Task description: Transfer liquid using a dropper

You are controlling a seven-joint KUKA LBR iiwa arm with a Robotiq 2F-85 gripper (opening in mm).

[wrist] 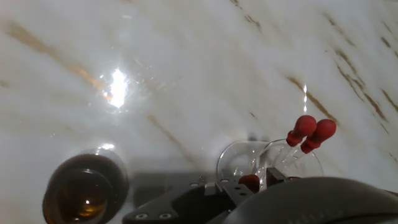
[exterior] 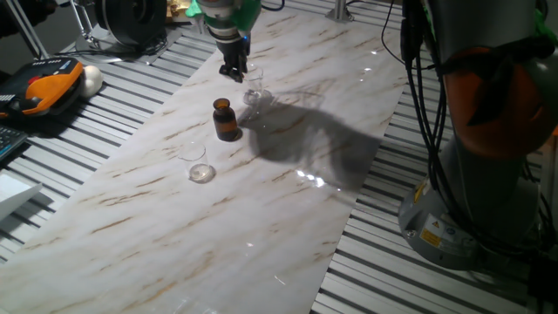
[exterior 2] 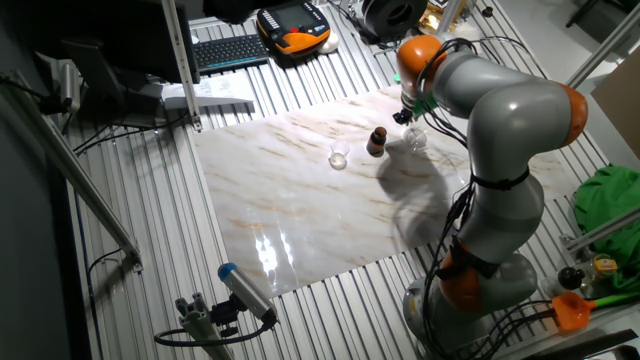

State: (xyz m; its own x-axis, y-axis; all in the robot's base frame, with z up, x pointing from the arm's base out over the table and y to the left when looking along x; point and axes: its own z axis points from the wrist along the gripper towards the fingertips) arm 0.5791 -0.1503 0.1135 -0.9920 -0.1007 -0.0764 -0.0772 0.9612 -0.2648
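A clear glass [wrist: 239,158] holds the dropper [wrist: 303,129]; its red bulb leans out to the right, with a second red bulb [wrist: 323,132] right beside it. My gripper [exterior: 232,71] hangs just above and beside this glass [exterior: 254,88], its fingers slightly apart and holding nothing. In the hand view another red spot shows low between the fingertips [wrist: 273,177], through the glass. The amber bottle [exterior: 226,119] stands upright just in front of the gripper; it also shows in the hand view [wrist: 84,190] and in the other fixed view [exterior 2: 376,142].
A small empty clear glass [exterior: 200,171] stands on the marble board [exterior: 261,227] in front of the bottle, seen also in the other fixed view [exterior 2: 338,157]. The robot base [exterior: 488,148] is at the right. A pendant [exterior: 44,92] and cables lie off the board.
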